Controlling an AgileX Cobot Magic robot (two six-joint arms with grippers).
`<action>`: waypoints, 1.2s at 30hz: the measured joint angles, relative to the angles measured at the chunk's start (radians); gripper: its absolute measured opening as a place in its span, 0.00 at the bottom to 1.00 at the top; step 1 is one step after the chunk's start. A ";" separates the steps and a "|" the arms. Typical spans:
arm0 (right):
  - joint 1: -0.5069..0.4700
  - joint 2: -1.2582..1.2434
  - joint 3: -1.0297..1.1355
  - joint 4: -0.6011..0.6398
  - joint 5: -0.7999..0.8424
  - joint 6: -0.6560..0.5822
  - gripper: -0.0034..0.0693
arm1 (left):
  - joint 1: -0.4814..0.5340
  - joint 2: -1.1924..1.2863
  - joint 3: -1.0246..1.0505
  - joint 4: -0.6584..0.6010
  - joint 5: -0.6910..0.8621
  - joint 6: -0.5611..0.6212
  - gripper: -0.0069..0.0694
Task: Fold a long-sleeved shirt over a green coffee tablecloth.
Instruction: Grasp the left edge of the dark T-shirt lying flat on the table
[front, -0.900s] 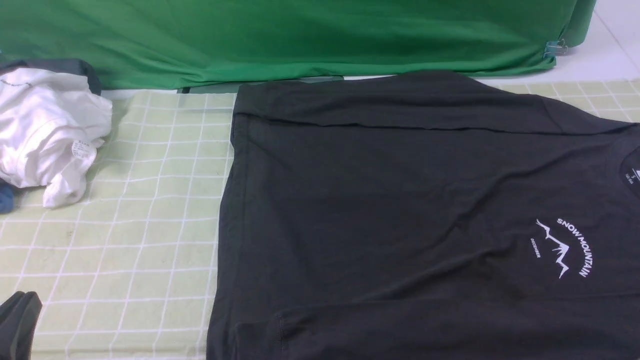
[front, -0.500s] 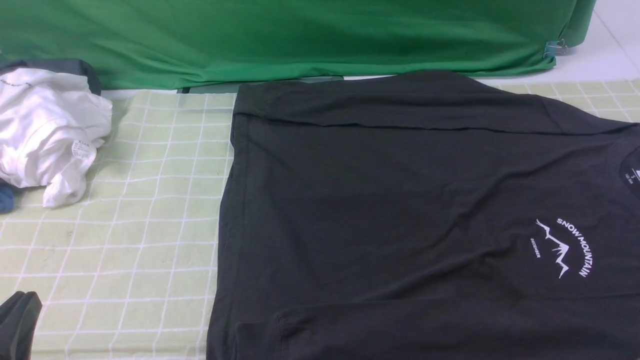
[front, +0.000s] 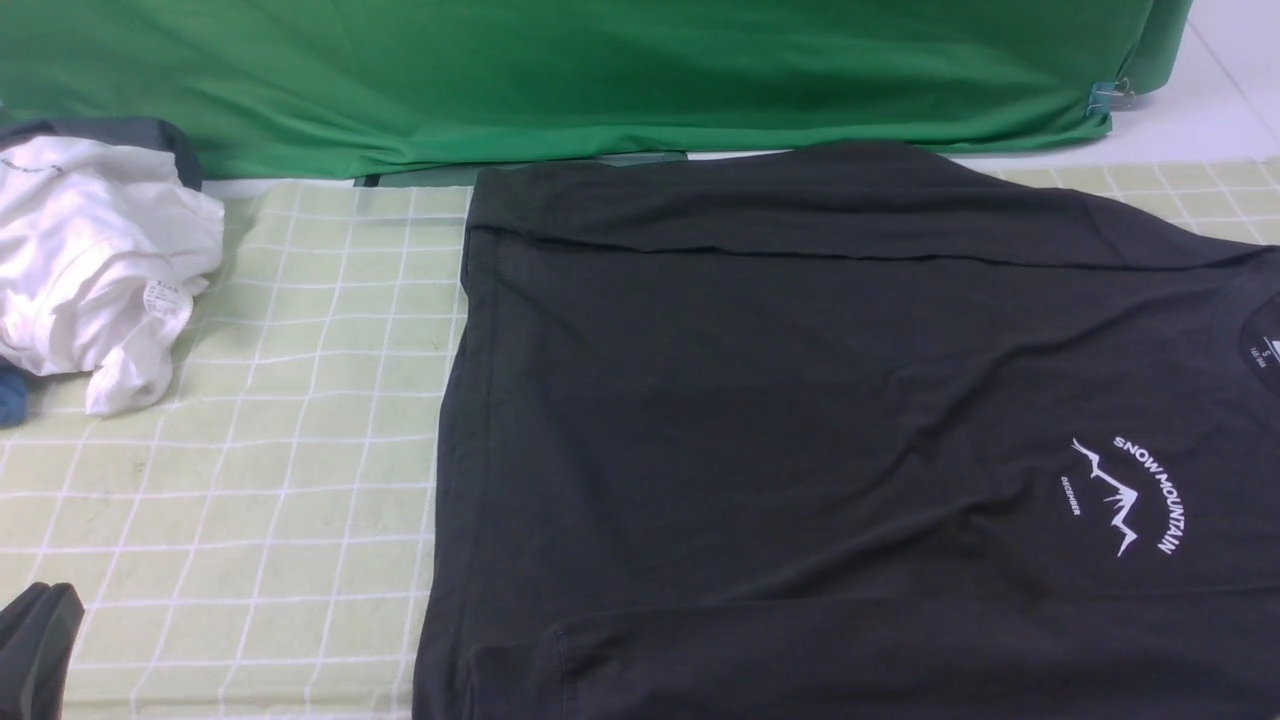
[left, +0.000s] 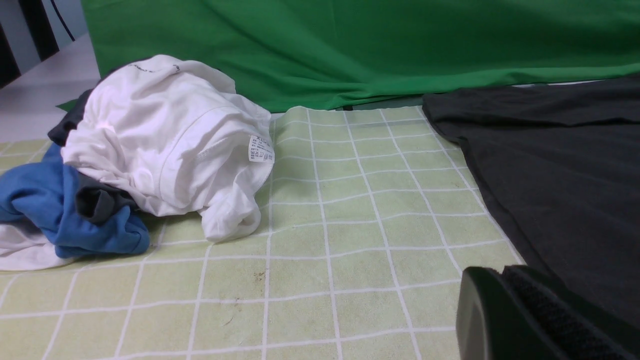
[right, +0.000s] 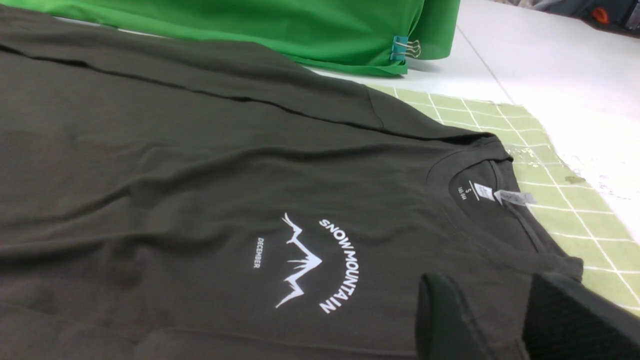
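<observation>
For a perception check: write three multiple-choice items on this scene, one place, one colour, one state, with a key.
1. Relative to the dark charcoal knit long-sleeved shirt, the crumpled white garment lies: A) on it; B) to its left, on the pale green checked tablecloth; C) to its right.
2. The shirt's mountain print is: A) red; B) white; C) yellow.
3. The right end effector is: A) open; B) shut on the collar; C) shut on a sleeve.
Key: B, seen leftward in front view; B, white lines; A, fingers apart.
</observation>
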 joint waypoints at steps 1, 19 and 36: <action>0.000 0.000 0.000 0.000 0.000 0.000 0.38 | 0.000 0.000 0.000 0.000 0.000 0.000 0.11; 0.000 0.000 0.000 0.028 -0.061 0.081 0.38 | 0.000 0.000 0.000 -0.126 -0.006 -0.046 0.11; 0.004 0.000 0.000 0.266 -0.092 0.903 0.30 | 0.000 0.000 0.000 -0.812 -0.100 -0.401 0.11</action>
